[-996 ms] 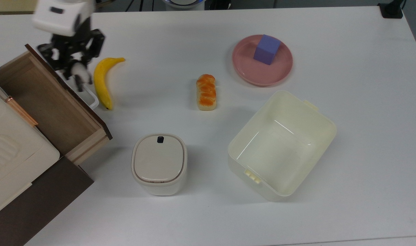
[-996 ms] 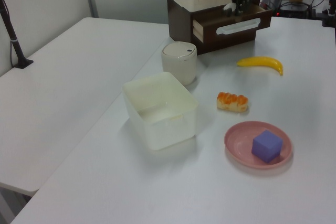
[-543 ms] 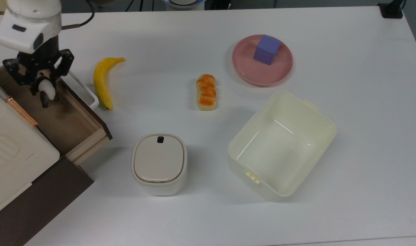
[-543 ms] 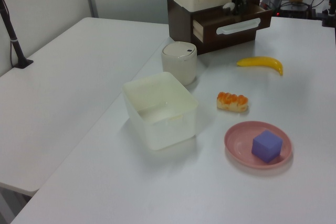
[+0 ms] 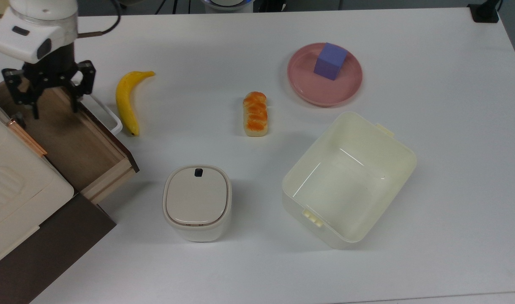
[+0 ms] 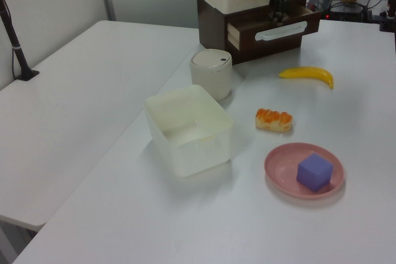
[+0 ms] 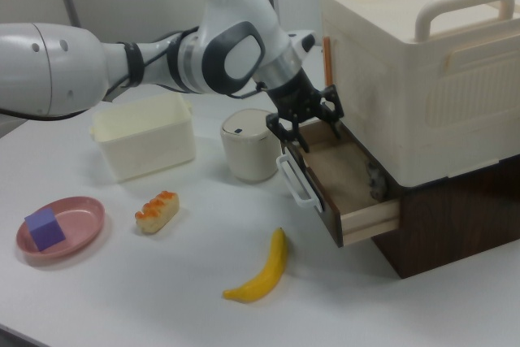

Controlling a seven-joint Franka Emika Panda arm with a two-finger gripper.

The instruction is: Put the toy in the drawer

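Released since a moment ago, the panda toy [image 7: 374, 180] lies inside the open drawer [image 5: 77, 143]; the end effector [image 5: 50, 98] hovers above, fingers spread, over the drawer.

Small black-and-white panda figurine [image 7: 375, 178] sits mostly hidden at the back of the light-brown wooden drawer [image 7: 345, 176], under the cream box [image 7: 422, 62].
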